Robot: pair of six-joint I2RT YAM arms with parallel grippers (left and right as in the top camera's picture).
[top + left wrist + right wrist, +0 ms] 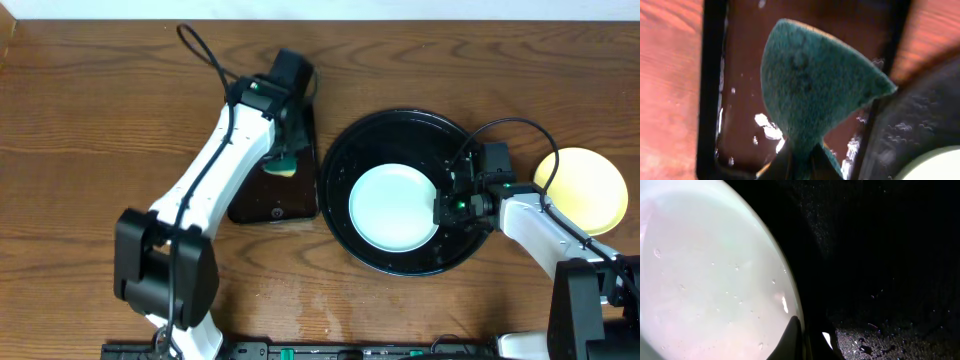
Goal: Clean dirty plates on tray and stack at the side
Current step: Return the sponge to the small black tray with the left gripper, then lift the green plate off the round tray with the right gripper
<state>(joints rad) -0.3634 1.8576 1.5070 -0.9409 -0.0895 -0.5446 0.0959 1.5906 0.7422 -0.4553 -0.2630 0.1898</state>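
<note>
A pale mint-white plate [392,208] lies in the round black tray [335,165]. My right gripper [443,208] is shut on its right rim. The right wrist view shows the wet plate [710,270] with the right gripper [807,335] pinching its edge, one finger on top and one outside. A yellow plate [585,190] rests on the wood right of the tray. Above the rectangular tray [275,205], my left gripper [283,158] is shut on the teal sponge [815,85], which sticks out beyond the left gripper [801,162].
The rectangular tray's floor [740,115] is wet. Small bits of debris and droplets lie on the round tray [880,340] beside the plate. Bare wood-grain tabletop [90,110] stretches to the left and along the front.
</note>
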